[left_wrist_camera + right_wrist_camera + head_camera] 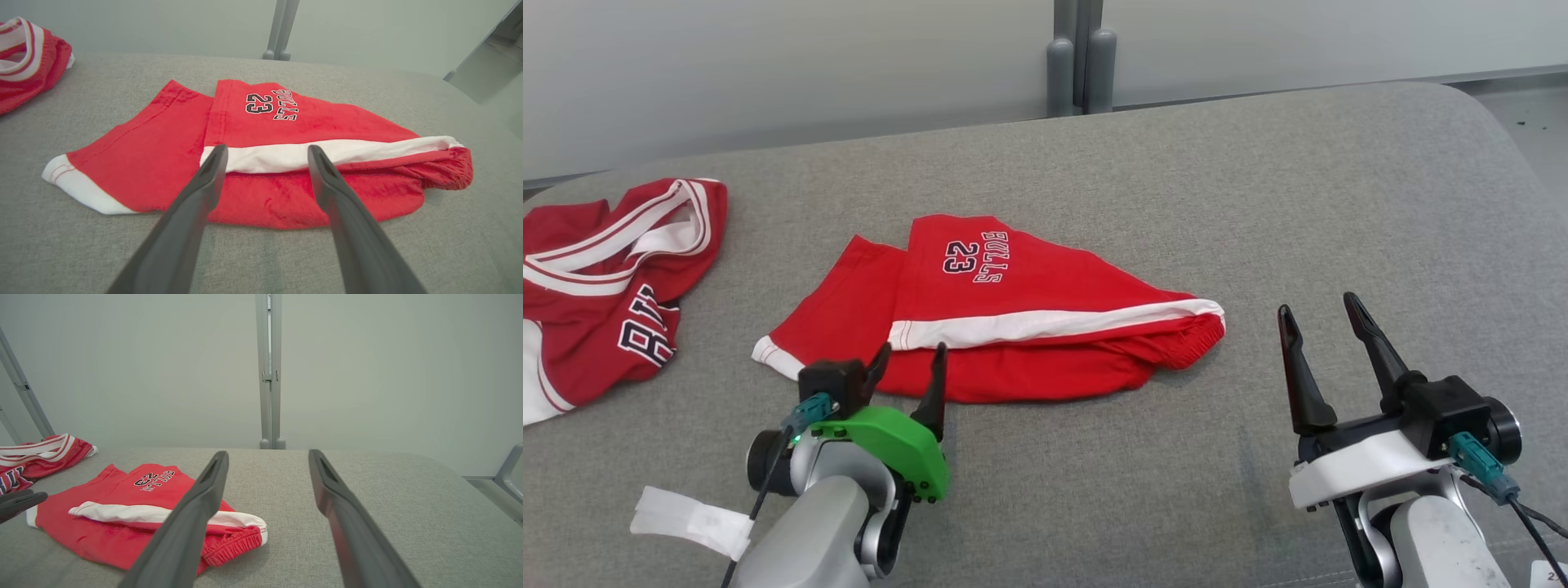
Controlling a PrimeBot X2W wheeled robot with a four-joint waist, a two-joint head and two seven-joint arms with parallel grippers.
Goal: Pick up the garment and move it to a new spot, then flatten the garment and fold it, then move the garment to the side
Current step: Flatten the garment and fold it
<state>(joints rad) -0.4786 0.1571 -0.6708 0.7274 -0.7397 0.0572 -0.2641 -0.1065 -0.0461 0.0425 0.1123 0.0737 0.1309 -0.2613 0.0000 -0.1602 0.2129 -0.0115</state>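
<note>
Head view: item, one pair of red shorts [1029, 327] with white trim and "BULLS 23" print, lying near the middle of the grey upholstered surface [1176, 180], doubled over on itself, resting loose on the upholstery and held in nothing. Second item, a red and white jersey [605, 278], crumpled at the left end, well apart from the shorts. Left gripper [912, 353], jaws spread, tips just at the shorts' near edge; right gripper [1319, 306], jaws spread, apart from the shorts on their waistband side, over bare upholstery. Left wrist view: shorts [286, 122] directly ahead of the left gripper [267, 150], whose spread jaws frame the white stripe; whether the tips touch the cloth cannot be told; jersey [28, 57] at the far left corner. Right wrist view: right gripper [267, 455] aimed past the elastic waistband end of the shorts [122, 490]; jersey [36, 457] beyond. Step in hand, by judgement: the shorts lie askew and doubled over, not neatly folded, so opening out and flattening is due. Next move calls for the left jaws to close on the upper layer's white-trimmed corner at the left, so the shorts open out when it is lifted.
</note>
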